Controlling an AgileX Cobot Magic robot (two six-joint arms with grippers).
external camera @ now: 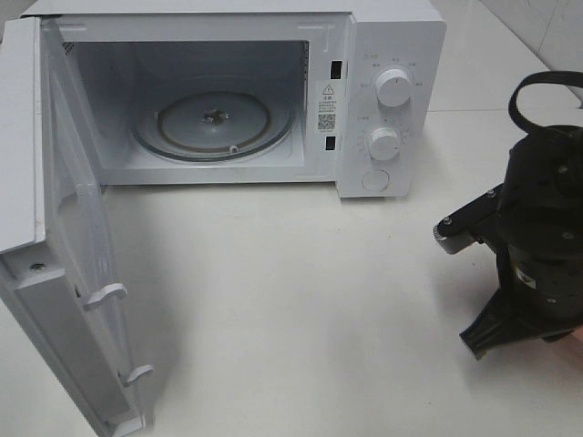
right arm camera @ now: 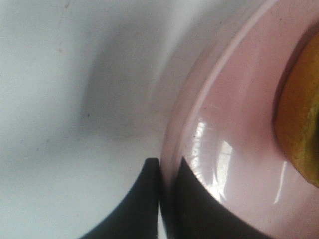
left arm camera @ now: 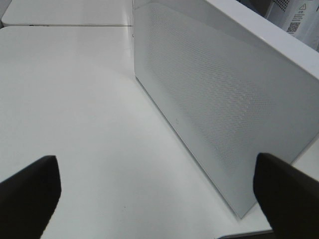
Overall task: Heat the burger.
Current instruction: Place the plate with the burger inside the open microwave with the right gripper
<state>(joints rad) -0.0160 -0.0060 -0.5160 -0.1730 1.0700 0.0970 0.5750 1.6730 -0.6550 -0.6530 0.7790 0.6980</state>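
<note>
door (external camera: 64,228) open, turntable (external camera: 214,123) bare; your right pincer (right arm camera: 167,162) is clamped on the pink plate (right arm camera: 229,139) carrying the burger (right arm camera: 299,114), left pincer (left arm camera: 157,184) spread apart; loading, closing, heating remain.

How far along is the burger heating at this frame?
Done: the white microwave's door stands open, its glass turntable bare. In hand: the right gripper is shut on the rim of the round pink plate carrying the golden-brown burger. Still to do: plate onto the turntable, door closed, a dial turned. The left gripper is open, empty.
</note>
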